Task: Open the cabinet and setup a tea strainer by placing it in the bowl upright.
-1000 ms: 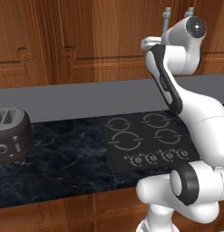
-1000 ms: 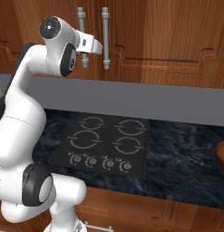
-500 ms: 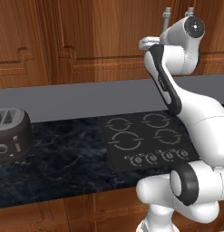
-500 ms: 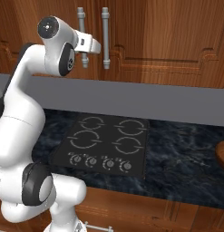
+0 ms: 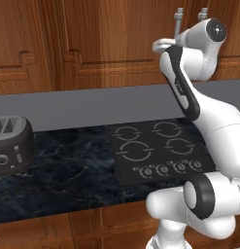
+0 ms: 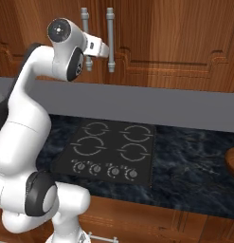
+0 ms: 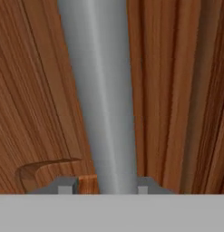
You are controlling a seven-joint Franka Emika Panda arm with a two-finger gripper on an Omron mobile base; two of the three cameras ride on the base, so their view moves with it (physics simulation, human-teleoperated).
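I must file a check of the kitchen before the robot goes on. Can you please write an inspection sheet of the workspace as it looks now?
Surface: dark marbled counter with a black four-burner cooktop set in it.
Job's things: cabinet with both doors shut; two grey bar handles, left handle and right handle. Tea strainer and bowl: nothing seen.
Clutter: dark toaster at the counter's left end; a brown rounded edge at the right, not identifiable.
Grippers: gripper at a bar handle, one fingertip each side, grip not confirmed.
Cables: nothing seen.
Surroundings: raised-panel wooden fronts, grey backsplash band.
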